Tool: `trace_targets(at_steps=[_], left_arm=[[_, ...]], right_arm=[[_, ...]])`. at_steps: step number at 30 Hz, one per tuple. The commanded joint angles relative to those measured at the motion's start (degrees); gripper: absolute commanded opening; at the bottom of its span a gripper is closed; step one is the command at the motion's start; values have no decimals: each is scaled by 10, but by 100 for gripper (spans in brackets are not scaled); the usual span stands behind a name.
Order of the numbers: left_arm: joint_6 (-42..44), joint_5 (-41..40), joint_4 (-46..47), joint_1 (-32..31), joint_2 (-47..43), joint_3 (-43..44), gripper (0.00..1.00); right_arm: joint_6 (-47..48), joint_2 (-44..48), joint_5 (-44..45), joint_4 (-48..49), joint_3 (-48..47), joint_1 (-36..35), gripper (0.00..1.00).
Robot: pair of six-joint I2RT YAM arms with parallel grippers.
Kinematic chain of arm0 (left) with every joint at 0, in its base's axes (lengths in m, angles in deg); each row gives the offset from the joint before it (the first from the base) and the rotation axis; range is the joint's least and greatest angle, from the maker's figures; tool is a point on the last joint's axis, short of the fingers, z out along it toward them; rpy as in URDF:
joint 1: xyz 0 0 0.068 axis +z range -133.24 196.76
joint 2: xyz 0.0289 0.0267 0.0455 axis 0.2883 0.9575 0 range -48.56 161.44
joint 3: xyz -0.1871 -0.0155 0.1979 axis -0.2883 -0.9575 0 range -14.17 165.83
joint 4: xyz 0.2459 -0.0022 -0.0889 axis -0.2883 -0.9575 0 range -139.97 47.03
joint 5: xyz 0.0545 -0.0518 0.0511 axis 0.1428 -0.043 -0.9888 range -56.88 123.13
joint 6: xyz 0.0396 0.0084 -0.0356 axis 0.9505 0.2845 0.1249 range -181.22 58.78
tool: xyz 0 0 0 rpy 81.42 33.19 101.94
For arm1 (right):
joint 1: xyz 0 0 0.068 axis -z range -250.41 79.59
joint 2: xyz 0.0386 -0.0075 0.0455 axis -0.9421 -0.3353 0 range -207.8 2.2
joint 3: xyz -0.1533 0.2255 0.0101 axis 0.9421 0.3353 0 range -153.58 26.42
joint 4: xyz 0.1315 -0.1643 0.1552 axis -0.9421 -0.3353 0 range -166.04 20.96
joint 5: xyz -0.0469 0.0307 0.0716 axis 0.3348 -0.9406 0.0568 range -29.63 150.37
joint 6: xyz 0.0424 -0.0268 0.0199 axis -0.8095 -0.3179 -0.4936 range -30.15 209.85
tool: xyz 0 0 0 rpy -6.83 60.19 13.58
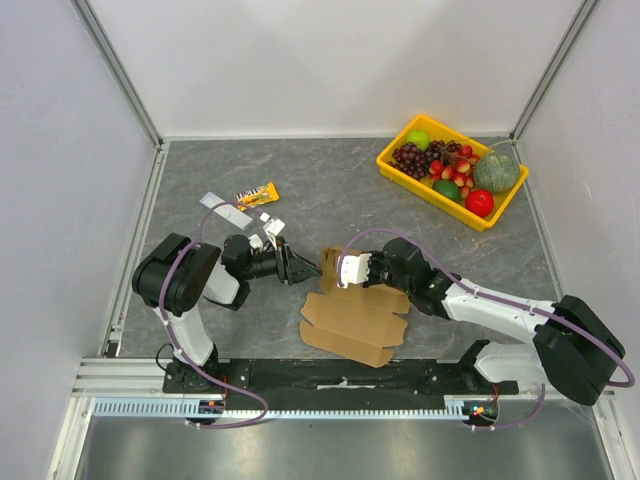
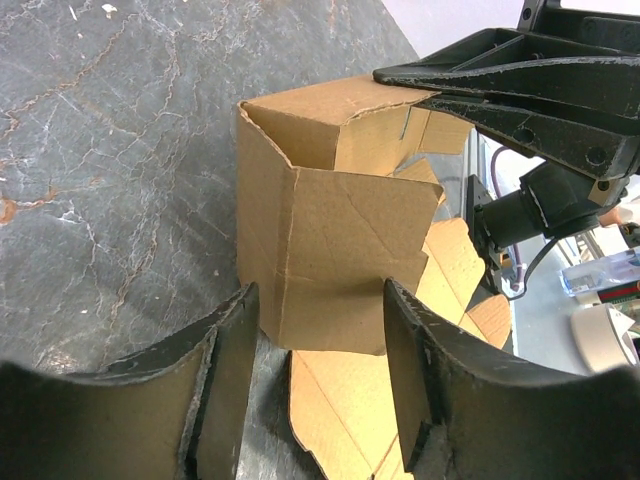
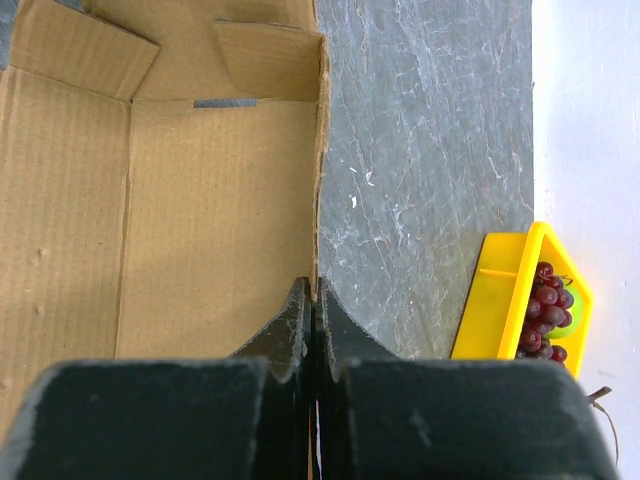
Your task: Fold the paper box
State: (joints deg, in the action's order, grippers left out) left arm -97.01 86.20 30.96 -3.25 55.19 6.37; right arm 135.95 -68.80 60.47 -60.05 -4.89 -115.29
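Note:
The paper box (image 1: 355,318) is a brown cardboard die-cut sheet lying near the table's front, with one end raised into upright walls (image 2: 335,250). My right gripper (image 1: 345,268) is shut on the edge of an upright wall (image 3: 316,200), pinching it between both fingers; the flat inside of the box (image 3: 200,200) fills the left of that view. My left gripper (image 1: 303,268) is open just left of the raised end, with its two fingers (image 2: 225,370) either side of a hanging flap and not touching it.
A yellow tray (image 1: 398,170) of fruit stands at the back right, also in the right wrist view (image 3: 500,290). A snack wrapper (image 1: 256,195), a grey packet (image 1: 224,211) and small white pieces (image 1: 272,226) lie behind the left arm.

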Motion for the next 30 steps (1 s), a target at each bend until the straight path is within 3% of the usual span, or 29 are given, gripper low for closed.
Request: trace_targets(at_steps=[1, 15, 23, 30], left_arm=[[-6, 8, 57, -3, 8, 5, 61], [53, -10, 9, -14, -24, -2, 78], [75, -30, -20, -33, -41, -5, 80], [125, -113, -101, -57, -80, -8, 80]], right_arm=[[20, 17, -19, 12, 9, -3, 0], [43, 43, -74, 31, 20, -3, 0], [54, 39, -62, 53, 25, -10, 0], [62, 32, -34, 99, 35, -26, 0]])
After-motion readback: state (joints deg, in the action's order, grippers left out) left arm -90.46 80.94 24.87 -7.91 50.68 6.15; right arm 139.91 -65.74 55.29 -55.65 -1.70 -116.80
